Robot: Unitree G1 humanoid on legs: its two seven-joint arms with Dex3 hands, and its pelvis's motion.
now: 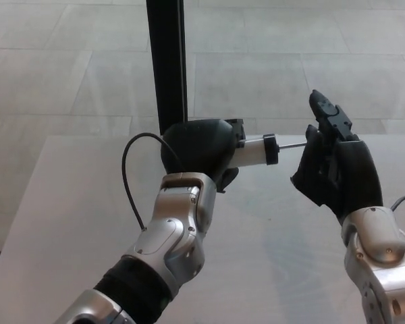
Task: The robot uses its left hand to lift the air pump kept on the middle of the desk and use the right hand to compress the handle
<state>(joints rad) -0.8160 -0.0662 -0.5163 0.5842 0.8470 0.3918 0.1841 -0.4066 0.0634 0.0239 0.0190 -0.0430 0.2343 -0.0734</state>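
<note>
The air pump [254, 150] is held above the white desk [67, 202], lying sideways with its white barrel and black end cap pointing right. My left hand [199, 150] is shut around its body, hiding most of it. A thin metal rod [293, 145] runs from the cap to my right hand [336, 172], which is shut on the handle. The handle itself is hidden behind the palm, and one finger sticks up.
A black post [167, 64] stands just behind my left hand at the desk's far edge. A black cable [127, 177] loops off my left wrist. Grey floor tiles lie beyond the desk.
</note>
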